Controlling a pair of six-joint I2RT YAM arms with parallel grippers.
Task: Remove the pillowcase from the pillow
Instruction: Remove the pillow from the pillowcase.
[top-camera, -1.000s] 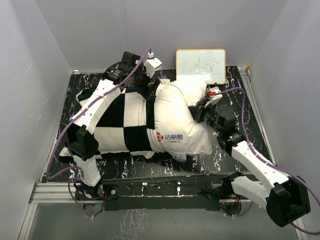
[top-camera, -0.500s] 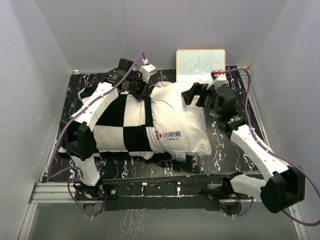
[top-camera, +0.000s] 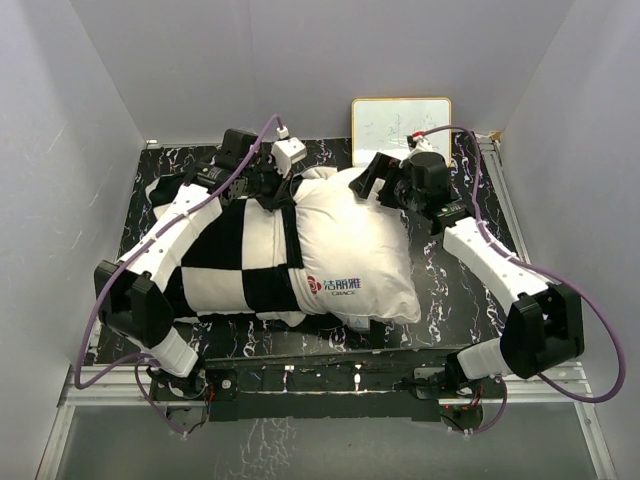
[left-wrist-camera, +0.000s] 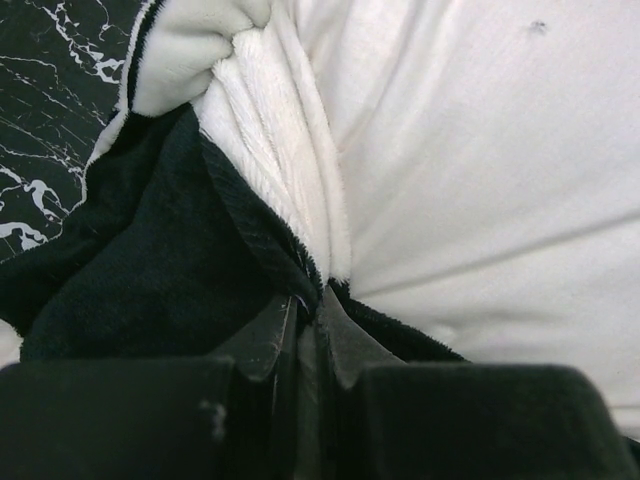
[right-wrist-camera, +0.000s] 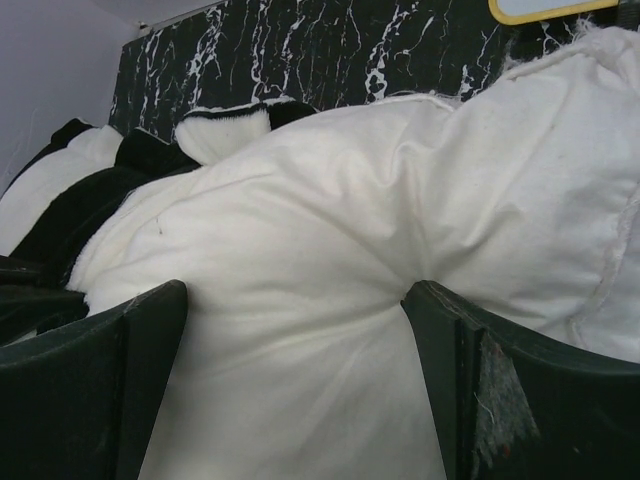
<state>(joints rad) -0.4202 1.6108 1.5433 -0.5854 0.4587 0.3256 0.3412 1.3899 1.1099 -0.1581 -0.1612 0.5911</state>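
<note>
**Table** (top-camera: 440, 300): black tabletop with white marble veining, walled in by pale panels. It carries everything below.

**Pillow** (top-camera: 350, 235): plump plain white cushion lying across the middle of the table. About its right half is bare. The left half is inside the cover.

**Pillowcase** (top-camera: 235, 250): plush black and cream-white check. It sheathes the pillow's left part, and its open hem is bunched in a ridge across the pillow's middle.

**Task status:** judged about half done. The exposed end is free, but the covered end has yet to be drawn out and the cover is not yet separate from the cushion.

**Left gripper** (left-wrist-camera: 310, 312): at the far edge of the hem. The fingers are pinched together on a fold of pillowcase where black and white pile meet, right against the bare pillow.

**Right gripper** (right-wrist-camera: 295, 300): at the pillow's far right corner. The fingers are spread wide, one on each side of a bulge of white fabric, and not closed on it.

**Whiteboard** (top-camera: 400, 130): small and yellow-framed, propped against the back wall behind the pillow. It has faint scribbles that cannot be read.

**Logo** (top-camera: 335, 286): red and dark blue print on the pillow's near bare face. It is a round mark, Chinese characters that look like 洁丽雅, and a small Latin line beneath that appears to read GRACE.
</note>
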